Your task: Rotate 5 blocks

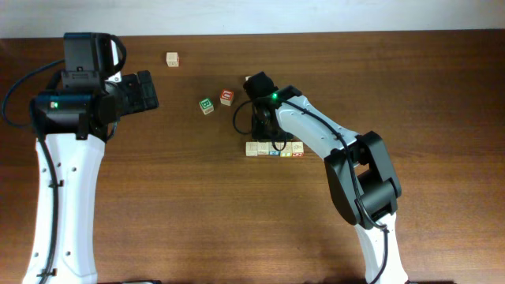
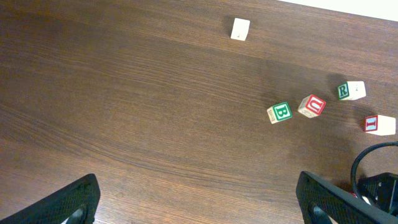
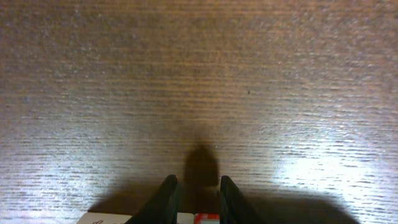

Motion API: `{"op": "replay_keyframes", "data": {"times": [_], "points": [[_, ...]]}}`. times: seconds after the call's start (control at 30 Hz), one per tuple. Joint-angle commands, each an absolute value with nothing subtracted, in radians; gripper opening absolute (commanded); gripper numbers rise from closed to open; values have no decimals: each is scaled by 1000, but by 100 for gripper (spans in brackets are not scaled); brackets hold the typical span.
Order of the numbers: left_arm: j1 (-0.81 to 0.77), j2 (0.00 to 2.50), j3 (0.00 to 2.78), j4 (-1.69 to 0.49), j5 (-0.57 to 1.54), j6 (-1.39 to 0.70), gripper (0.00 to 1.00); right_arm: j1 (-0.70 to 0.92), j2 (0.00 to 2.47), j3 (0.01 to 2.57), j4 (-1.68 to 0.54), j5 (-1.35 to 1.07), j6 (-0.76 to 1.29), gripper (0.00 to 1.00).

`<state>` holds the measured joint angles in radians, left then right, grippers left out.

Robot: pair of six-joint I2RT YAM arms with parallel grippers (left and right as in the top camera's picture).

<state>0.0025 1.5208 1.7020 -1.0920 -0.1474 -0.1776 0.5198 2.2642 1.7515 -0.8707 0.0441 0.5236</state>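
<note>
Right gripper (image 3: 197,182) seen low over row of blocks (image 1: 274,148) at overhead centre. Fingers set narrow, pale and red block tops glimpsed at their base; grip cannot be told. Left gripper (image 2: 199,198) held wide at upper left, well apart from green-lettered block (image 1: 207,106) and red-lettered block (image 1: 226,97).

The bench (image 1: 158,205) is dark brown wood with fine straight grain and a smooth satin sheen that catches glare, the blocks (image 2: 240,28) are pale matt wood with printed coloured faces, the arm shells (image 1: 67,197) glossy white plastic, the fingers (image 3: 166,196) matt black.
</note>
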Motion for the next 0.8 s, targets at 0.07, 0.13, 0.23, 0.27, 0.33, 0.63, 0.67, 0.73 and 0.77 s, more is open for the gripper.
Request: {"op": "replay_keyframes", "data": {"times": [0.07,0.13,0.23,0.27,0.33,0.63,0.67,0.73,0.77], "points": [[8,1526,1719,-1091,-158,-190,99,519,2286,1772,-885,34,533,23],[8,1526,1719,-1091,-158,-190,99,519,2286,1772,-886,29,533,23],[8,1526,1719,-1091,-158,-190,99,519,2286,1772,-884,10,533,23],[8,1526,1719,-1091,-158,-190,99,519,2286,1772,-885,8,533,23],[8,1526,1719,-1091,-158,-190,99,519,2286,1772,-886,7,533,23],[8,1526,1719,-1091,-158,-190,99,459,2284,1872,-929,11,502,27],[8,1526,1719,-1091,-158,-190,99,442,2284,1912,-963,11,502,28],[8,1526,1719,-1091,-158,-190,99,405,2284,1997,-1047,7,484,31],[8,1526,1719,-1091,-158,-190,99,388,2284,2024,-1081,8,480,33]]}}
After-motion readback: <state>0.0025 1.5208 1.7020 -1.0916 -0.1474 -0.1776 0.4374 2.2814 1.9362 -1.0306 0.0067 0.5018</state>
